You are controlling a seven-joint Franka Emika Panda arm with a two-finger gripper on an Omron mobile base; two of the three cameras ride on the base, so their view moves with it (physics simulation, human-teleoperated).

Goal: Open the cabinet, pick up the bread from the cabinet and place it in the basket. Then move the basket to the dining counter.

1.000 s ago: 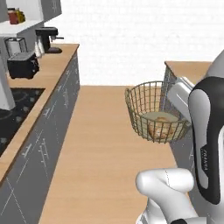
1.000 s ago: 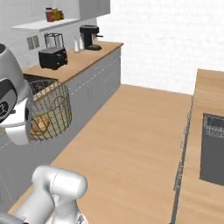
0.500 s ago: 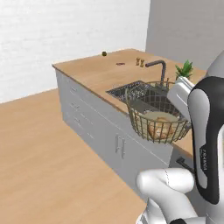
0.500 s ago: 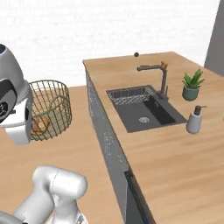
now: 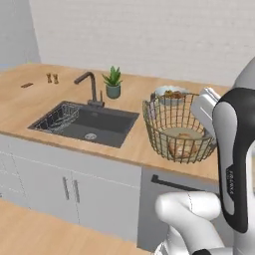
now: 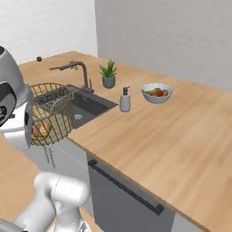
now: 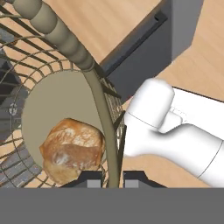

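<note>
My gripper [image 7: 109,178] is shut on the rim wire of the tan wire basket [image 7: 65,41], one finger on each side of the wire. The golden-brown bread [image 7: 72,148] lies on the basket's flat base. The basket [image 5: 177,130] hangs in the air with the bread [image 5: 182,144] inside, close to the front edge of the dining counter [image 5: 30,99]. From the right, the basket [image 6: 50,113] and bread [image 6: 41,129] sit left of the dining counter [image 6: 163,136], beside the sink. The cabinet is out of view.
A dark sink [image 5: 89,122] with a faucet [image 5: 90,85] is set into the counter. Behind it stand a potted plant [image 6: 108,74], a grey dispenser [image 6: 125,99] and a white fruit bowl [image 6: 157,92]. Grey drawer fronts [image 5: 69,187] run below the counter.
The whole picture has swung round with the base, from the kitchen aisle to the dining counter and sink. The basket with the bread stays in my shut gripper.
</note>
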